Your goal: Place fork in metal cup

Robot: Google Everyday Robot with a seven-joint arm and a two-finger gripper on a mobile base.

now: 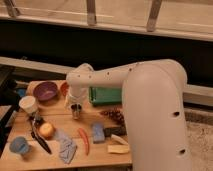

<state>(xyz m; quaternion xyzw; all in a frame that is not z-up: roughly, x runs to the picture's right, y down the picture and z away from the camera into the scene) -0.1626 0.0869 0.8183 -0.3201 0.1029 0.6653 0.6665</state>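
The metal cup (76,111) is a small shiny steel cylinder standing upright on the wooden table (60,117), near its middle. My gripper (75,102) hangs from the big white arm (125,80) and points straight down, just above the cup's mouth. The gripper's lower end hides part of the cup's rim. I cannot make out the fork: it shows neither on the wood nor clearly in the gripper.
A purple bowl (46,91), a white paper cup (27,104) and a green box (106,96) stand around the cup. Nearer the front are an orange fruit (46,130), a black-handled utensil (39,139), a blue cup (19,145), a red chili (84,141), a blue sponge (97,133) and grapes (115,116).
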